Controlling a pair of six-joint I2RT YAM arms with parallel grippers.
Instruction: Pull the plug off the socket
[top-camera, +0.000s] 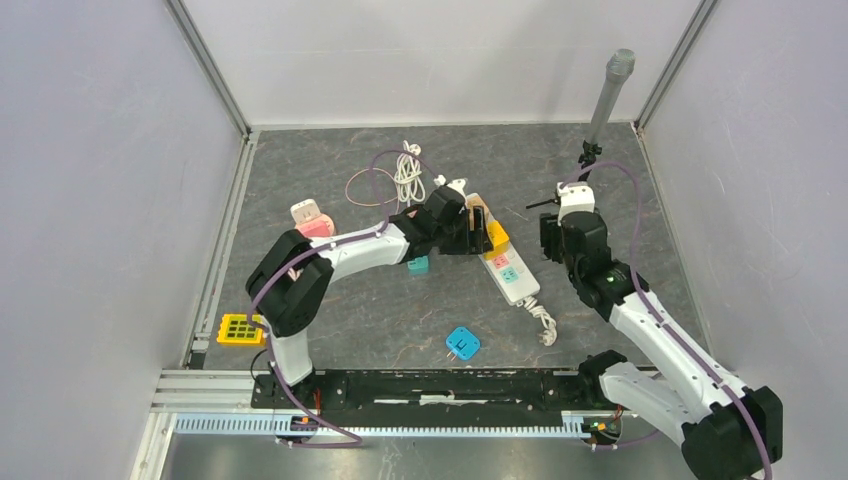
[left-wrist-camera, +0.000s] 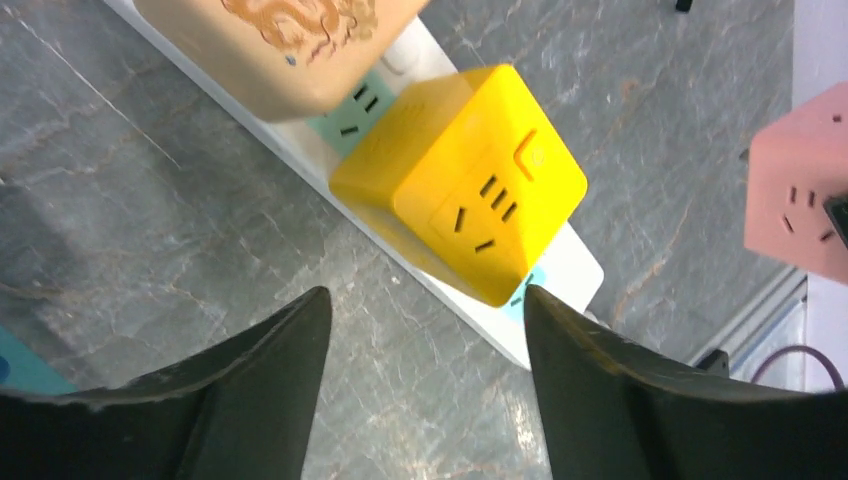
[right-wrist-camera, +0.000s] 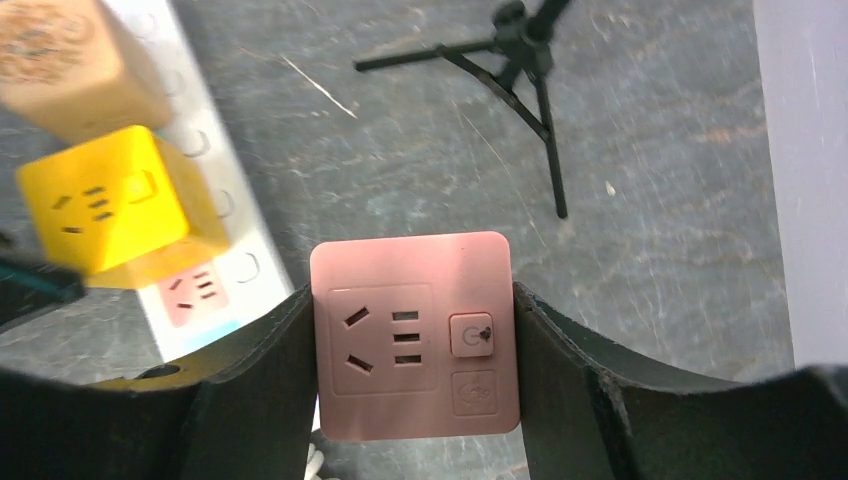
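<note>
Right now the right gripper (right-wrist-camera: 412, 300) is clenched on the pink plug (right-wrist-camera: 415, 335): both dark fingers (right-wrist-camera: 250, 400) press on its sides, and its face with the socket holes and two small buttons looks to the wrist camera. The plug is off the strip (right-wrist-camera: 245, 268), held to the right of it and apart from it. On the strip a yellow cube (right-wrist-camera: 110, 200) sits plugged in, and just behind it a wooden cube (right-wrist-camera: 70, 60); one pinkish socket of the strip shows free below the yellow cube. The left gripper (left-wrist-camera: 425, 300) is released, its fingers wide apart with nothing between them, and it points at the yellow cube from the left side of the strip, not touching it. A black tripod (right-wrist-camera: 530, 90) stands on the grey table (top-camera: 380, 310) beyond the right gripper. A blue plug (top-camera: 462, 343) lies alone near the arm bases.
</note>
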